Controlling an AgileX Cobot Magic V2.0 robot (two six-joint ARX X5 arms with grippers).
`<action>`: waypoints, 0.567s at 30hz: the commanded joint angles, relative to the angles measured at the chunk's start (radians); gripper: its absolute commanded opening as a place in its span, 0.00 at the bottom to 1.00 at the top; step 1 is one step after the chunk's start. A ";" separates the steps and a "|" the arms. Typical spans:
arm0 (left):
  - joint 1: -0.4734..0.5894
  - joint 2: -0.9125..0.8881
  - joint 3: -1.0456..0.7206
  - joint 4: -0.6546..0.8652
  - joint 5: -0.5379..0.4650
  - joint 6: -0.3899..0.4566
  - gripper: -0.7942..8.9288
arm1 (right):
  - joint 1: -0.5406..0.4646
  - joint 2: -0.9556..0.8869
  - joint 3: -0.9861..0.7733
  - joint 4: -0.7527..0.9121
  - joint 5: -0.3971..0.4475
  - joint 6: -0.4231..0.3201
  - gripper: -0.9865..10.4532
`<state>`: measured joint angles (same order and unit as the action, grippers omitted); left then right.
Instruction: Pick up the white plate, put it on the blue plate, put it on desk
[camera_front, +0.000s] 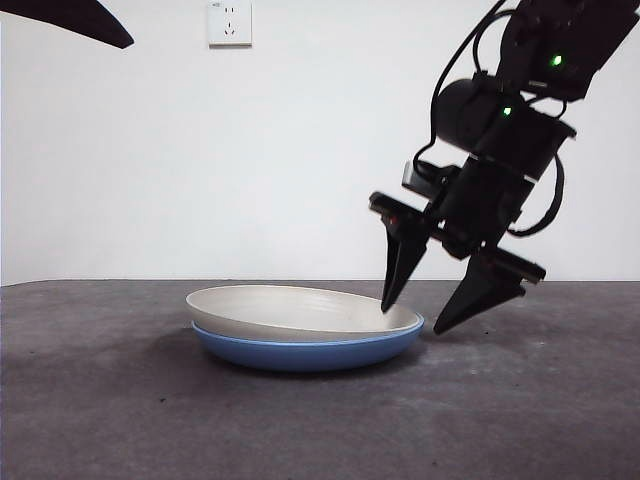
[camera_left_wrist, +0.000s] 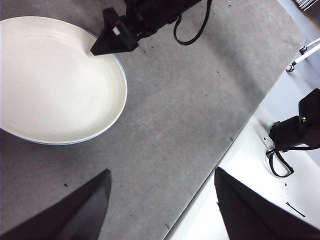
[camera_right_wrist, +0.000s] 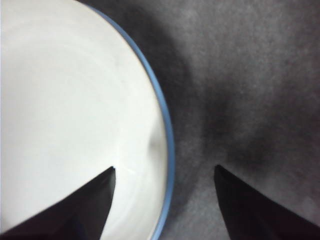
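The white plate (camera_front: 295, 308) lies nested inside the blue plate (camera_front: 310, 352) on the desk (camera_front: 100, 420), left of centre in the front view. My right gripper (camera_front: 412, 318) is open and straddles the stack's right rim: one jaw is over the white plate's inside, the other outside above the desk. The right wrist view shows the white plate (camera_right_wrist: 70, 110) with the blue rim (camera_right_wrist: 167, 135) between the open jaws of that gripper (camera_right_wrist: 165, 170). My left gripper (camera_left_wrist: 160, 180) is open and empty, high above the desk; its view shows the white plate (camera_left_wrist: 55, 80).
A black tip of the waiting left arm (camera_front: 70, 20) shows at the top left corner. A wall socket (camera_front: 229, 22) is on the white wall behind. The desk's edge and a white floor strip (camera_left_wrist: 250, 165) show in the left wrist view.
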<state>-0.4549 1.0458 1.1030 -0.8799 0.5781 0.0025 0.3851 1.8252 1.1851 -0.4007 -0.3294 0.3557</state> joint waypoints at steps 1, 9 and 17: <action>-0.005 0.006 0.006 0.008 0.006 0.013 0.43 | 0.003 -0.053 0.021 0.000 0.024 -0.028 0.37; -0.005 0.006 0.006 0.010 0.006 0.013 0.43 | 0.005 -0.278 0.021 -0.124 0.041 -0.133 0.37; -0.005 0.006 0.006 0.010 0.006 0.013 0.43 | 0.012 -0.536 0.021 -0.346 0.023 -0.248 0.37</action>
<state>-0.4549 1.0458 1.1030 -0.8795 0.5781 0.0025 0.3912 1.2926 1.1851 -0.7376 -0.3023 0.1513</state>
